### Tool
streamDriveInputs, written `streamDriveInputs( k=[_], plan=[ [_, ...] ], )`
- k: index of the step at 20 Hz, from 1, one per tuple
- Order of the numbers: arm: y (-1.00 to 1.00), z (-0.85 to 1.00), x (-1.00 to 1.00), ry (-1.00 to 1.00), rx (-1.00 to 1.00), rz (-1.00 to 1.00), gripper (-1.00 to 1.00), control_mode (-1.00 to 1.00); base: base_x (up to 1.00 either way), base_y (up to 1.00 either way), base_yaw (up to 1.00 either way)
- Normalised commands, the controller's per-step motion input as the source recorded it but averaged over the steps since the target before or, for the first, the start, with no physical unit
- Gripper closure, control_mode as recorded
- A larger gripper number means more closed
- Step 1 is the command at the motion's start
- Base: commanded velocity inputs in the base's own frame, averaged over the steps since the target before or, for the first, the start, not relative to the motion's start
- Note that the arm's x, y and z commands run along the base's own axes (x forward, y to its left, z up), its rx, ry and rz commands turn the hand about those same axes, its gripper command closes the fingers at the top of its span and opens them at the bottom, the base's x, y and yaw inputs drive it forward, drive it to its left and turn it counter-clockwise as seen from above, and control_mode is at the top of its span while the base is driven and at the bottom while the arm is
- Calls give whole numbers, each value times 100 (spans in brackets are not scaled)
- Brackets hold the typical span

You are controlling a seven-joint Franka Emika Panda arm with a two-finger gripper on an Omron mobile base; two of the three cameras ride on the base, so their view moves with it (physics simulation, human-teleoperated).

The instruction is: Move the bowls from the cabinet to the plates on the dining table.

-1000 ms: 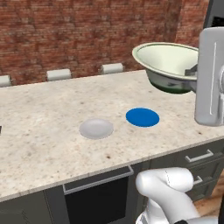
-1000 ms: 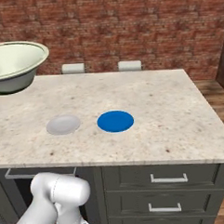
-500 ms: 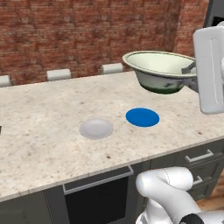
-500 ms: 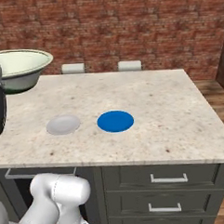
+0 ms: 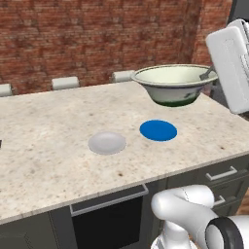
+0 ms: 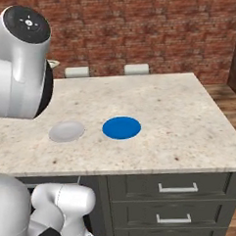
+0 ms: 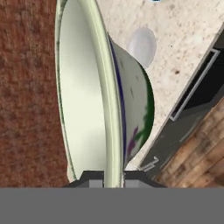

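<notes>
A glossy cream bowl (image 5: 172, 85) hangs above the speckled stone table (image 5: 44, 146), its rim pinched in the claw (image 7: 107, 177).

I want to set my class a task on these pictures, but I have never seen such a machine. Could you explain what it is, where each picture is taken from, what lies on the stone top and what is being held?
The machine is a white robot arm on a base that can drive, in a computer-drawn kitchen. Two pictures come from cameras riding on the base, one behind the arm to its left, one to its right; both look over the same dining table. The third comes from a camera on the hand, so it looks tilted.

On the table lie two flat plates side by side, apart: a blue plate and a grey plate. Nothing rests on either.

The gripper has its fingers shut on the rim of a cream-white bowl with a dark green foot. In the left base view the bowl hangs upright in the air, past the blue plate.
</notes>
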Motion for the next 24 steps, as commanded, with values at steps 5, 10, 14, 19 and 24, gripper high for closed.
streamDriveInputs(
  k=[5,10,14,19,24],
  plan=[
    [-27,-17,13,-12,-3,25,100,-100,0,0,0],
    [-30,-35,9,-21,0,22,100,-100,0,0,0],
    [-33,-46,11,-13,0,19,100,-100,0,0,0],
    [-29,-36,38,-3,3,15,100,-100,0,0,0],
    [-35,-25,48,-2,7,13,100,-100,0,0,0]
  ],
)
